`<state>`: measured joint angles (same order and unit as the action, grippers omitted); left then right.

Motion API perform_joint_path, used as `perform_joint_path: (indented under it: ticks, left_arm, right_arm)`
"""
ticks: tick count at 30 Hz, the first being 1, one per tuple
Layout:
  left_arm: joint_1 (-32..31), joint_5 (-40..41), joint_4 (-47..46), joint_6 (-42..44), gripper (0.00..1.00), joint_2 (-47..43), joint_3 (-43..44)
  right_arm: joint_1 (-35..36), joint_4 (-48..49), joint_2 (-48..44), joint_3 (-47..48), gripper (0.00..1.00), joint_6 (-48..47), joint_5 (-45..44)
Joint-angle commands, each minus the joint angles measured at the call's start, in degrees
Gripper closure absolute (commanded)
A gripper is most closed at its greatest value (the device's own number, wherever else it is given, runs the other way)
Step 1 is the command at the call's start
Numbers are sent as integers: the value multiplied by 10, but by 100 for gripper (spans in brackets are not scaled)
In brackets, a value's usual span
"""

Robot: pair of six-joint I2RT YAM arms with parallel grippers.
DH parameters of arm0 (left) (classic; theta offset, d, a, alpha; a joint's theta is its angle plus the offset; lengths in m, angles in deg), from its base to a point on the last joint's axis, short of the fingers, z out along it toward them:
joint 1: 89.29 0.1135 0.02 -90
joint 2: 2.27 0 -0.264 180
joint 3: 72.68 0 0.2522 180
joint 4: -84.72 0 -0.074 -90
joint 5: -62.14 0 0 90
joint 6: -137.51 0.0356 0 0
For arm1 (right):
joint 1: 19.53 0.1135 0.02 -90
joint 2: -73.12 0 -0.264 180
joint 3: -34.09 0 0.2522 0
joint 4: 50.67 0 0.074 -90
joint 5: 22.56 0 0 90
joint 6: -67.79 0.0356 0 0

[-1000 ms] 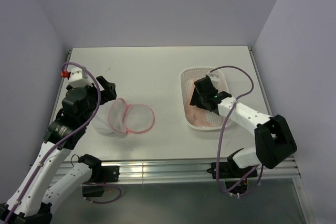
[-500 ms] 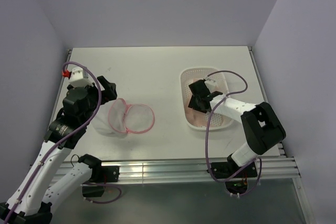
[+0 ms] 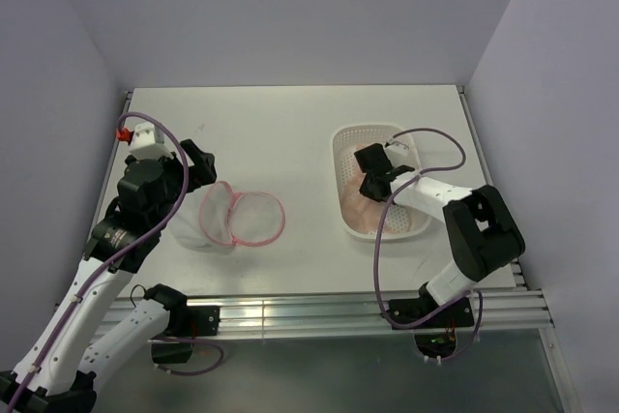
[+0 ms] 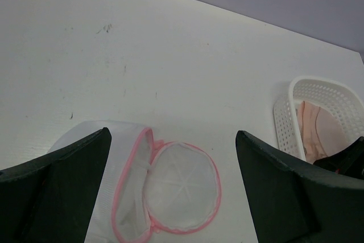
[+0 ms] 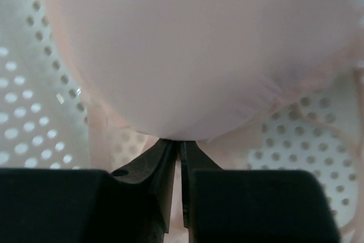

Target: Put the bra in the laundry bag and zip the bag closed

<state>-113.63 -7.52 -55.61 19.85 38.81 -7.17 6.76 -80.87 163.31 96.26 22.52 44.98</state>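
The bra (image 3: 365,212) is pale peach and lies in the white perforated basket (image 3: 340,147) at the right. My right gripper (image 3: 371,184) reaches down into that basket. In the right wrist view the bra (image 5: 199,44) fills the frame as a rounded cup, and my right gripper (image 5: 180,143) is shut on the cup's lower edge. The laundry bag (image 3: 242,216), white mesh with a pink zipper rim, lies unzipped on the table with its two halves spread. My left gripper (image 3: 199,167) hovers open just left of the bag. In the left wrist view the laundry bag (image 4: 170,183) sits below my left gripper (image 4: 172,135).
The white table (image 3: 280,132) is bounded by purple walls at the back and sides. A metal rail (image 3: 319,311) runs along the near edge. The basket (image 4: 318,86) with the bra (image 4: 318,126) shows at the right of the left wrist view.
My right gripper has gone deeper into the basket and shut on the bra. The right arm's elbow has swung inward. The left arm and the bag have barely moved.
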Motion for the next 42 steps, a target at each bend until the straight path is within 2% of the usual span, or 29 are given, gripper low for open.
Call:
perform_joint_path:
  ticks: [1,8,15,25,32,35,42]
  left_arm:
    - [3,-8,-24,8,1,-3,4]
    - [3,-11,-24,8,1,-3,5]
    - [5,-11,-24,7,1,-5,5]
    - [7,-15,-27,7,1,-8,5]
    - [9,-17,-25,8,1,-5,5]
    - [9,-17,-27,8,1,-7,4]
    - [10,-18,-27,7,1,-8,5]
  right_arm:
    - [-47,24,-29,0,91,-18,-15]
    - [-119,19,-53,6,100,-52,-7]
    - [-168,4,-66,41,100,-69,-4]
    - [-283,-5,-76,67,100,-98,33]
    - [-287,-8,-92,71,100,-102,40]
    - [-280,-14,-104,85,100,-109,81]
    - [-209,-86,-169,179,100,-117,66]
